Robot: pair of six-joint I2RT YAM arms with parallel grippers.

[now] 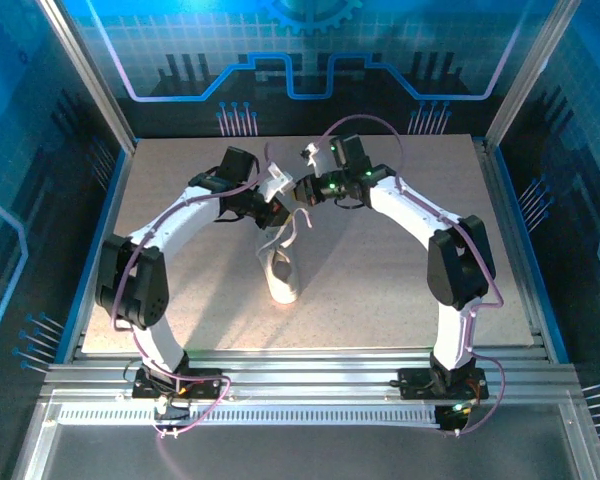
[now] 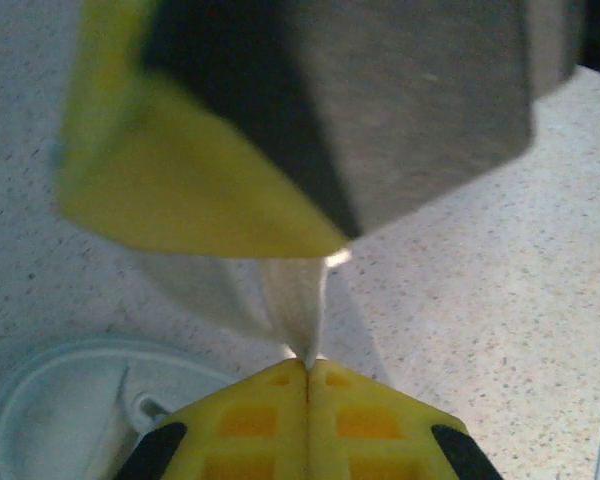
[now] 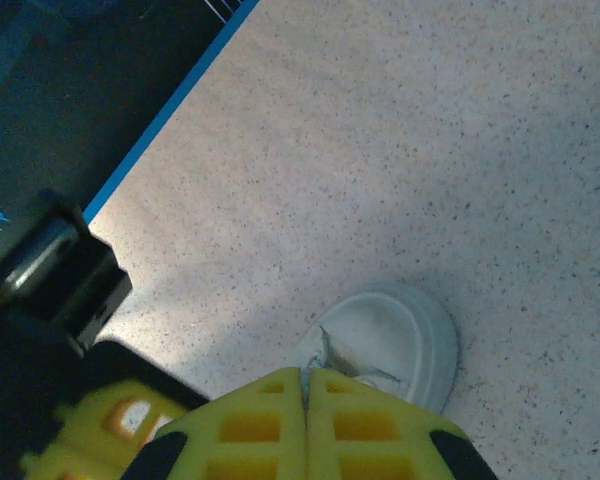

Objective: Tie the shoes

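Note:
The small white sneaker [image 1: 282, 276] lies in the middle of the table, toe away from the arm bases, and its laces [image 1: 292, 232] run up to both grippers above its far end. My left gripper [image 1: 276, 211] is shut, and a flat white lace [image 2: 298, 300] is pinched at its yellow tips [image 2: 308, 366]. My right gripper [image 1: 303, 192] is shut too; a thin lace strand [image 3: 324, 350] comes out of its tips [image 3: 305, 376] above the shoe's toe cap [image 3: 395, 340]. The two grippers hang close together, with the right one's yellow finger [image 2: 190, 190] just ahead of the left.
The speckled table [image 1: 380, 270] stretches out around the shoe. A blue rim [image 3: 170, 105] borders the table, and metal posts and blue panel walls [image 1: 300, 60] stand at the back and sides. Both white arms arch inward from their bases.

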